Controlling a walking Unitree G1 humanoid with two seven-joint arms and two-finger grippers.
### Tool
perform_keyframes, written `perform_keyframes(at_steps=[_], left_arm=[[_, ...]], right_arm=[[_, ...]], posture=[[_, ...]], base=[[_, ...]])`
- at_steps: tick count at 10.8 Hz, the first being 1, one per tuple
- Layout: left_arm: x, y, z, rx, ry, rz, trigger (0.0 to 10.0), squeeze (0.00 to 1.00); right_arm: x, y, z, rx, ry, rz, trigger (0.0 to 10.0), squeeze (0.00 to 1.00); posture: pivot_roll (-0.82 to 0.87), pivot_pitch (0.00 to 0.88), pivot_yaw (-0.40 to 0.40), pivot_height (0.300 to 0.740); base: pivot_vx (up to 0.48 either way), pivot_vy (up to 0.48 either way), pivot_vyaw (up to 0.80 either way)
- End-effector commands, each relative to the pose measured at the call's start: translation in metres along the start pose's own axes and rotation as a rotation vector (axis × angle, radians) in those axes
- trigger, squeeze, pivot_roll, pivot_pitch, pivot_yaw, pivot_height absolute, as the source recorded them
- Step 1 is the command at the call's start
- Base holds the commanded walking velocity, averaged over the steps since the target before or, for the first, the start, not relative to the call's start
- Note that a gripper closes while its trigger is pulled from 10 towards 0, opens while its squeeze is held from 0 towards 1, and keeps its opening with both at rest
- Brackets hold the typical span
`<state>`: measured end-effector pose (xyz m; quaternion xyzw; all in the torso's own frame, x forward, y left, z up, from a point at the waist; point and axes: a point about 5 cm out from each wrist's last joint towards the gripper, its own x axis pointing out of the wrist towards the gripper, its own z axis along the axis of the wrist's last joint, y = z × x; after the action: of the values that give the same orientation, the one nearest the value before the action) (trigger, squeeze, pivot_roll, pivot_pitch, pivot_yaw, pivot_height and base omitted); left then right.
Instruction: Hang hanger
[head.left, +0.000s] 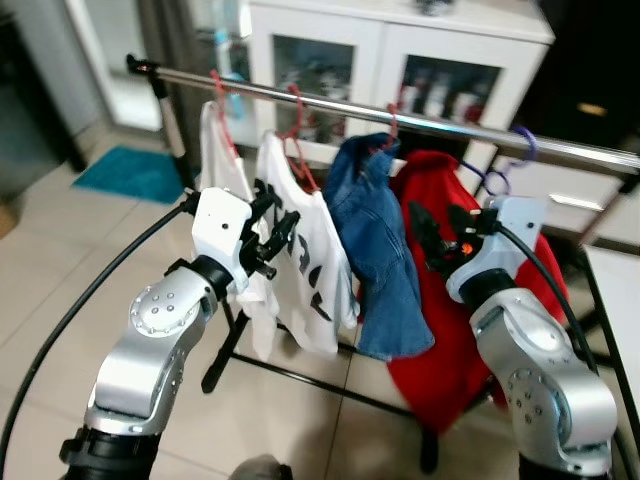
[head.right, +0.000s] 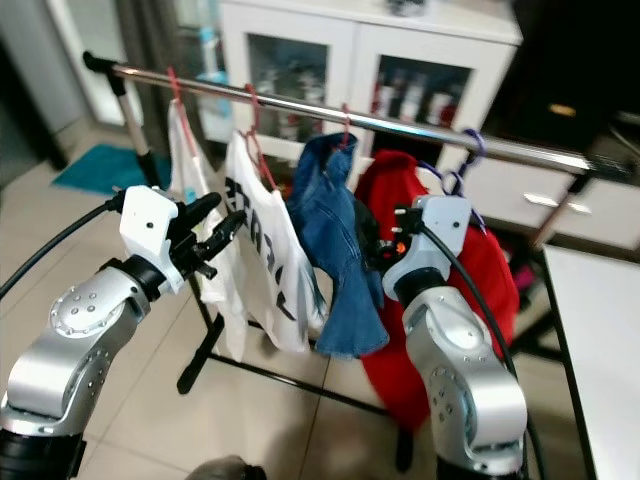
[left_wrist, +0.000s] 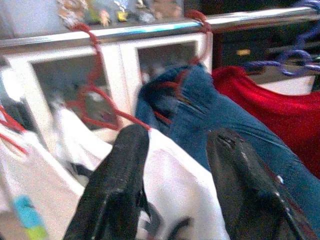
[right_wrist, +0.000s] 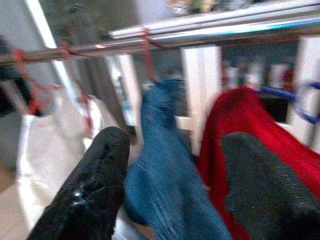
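A silver rail (head.left: 440, 126) runs across the clothes rack. On it hang two white shirts (head.left: 310, 260) on red hangers (head.left: 299, 140), a blue denim garment (head.left: 380, 250) on a red hook, and a red garment (head.left: 440, 350) on a purple hanger (head.left: 505, 165). My left gripper (head.left: 275, 235) is open in front of the printed white shirt, its fingers (left_wrist: 117, 190) holding nothing. In front of the red garment's left edge, beside the denim, my right gripper (head.left: 425, 235) is open too, with nothing between its fingers (right_wrist: 95, 185).
Behind the rack stands a white cabinet (head.left: 400, 50) with glass doors. A teal mat (head.left: 130, 172) lies on the tiled floor at the left. The rack's black legs (head.left: 225, 355) stand below the clothes. A white surface (head.left: 615, 300) is at the right.
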<state>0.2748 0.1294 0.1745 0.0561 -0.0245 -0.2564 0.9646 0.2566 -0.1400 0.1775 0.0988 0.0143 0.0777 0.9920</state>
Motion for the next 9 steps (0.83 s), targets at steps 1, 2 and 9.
perform_keyframes(at_steps=[1,2,9], left_arm=[[-0.002,0.001,0.0,0.01,0.009,0.013,10.0,0.0],[-0.003,0.003,-0.002,0.021,0.012,0.044,10.0,0.0],[-0.008,0.017,-0.01,-0.003,0.029,0.291,10.0,0.0]], right_arm=[[-0.001,0.0,-0.001,-0.011,0.005,-0.015,10.0,1.0],[-0.002,0.002,-0.008,-0.028,0.014,-0.018,10.0,1.0],[-0.003,0.001,-0.024,-0.05,0.038,-0.055,10.0,1.0]], posture=[[0.05,0.035,-0.014,0.74],[0.06,0.028,-0.02,0.74],[0.06,0.005,-0.031,0.74]], base=[[0.0,0.428,0.0],[0.0,0.431,0.0],[0.0,0.176,0.0]])
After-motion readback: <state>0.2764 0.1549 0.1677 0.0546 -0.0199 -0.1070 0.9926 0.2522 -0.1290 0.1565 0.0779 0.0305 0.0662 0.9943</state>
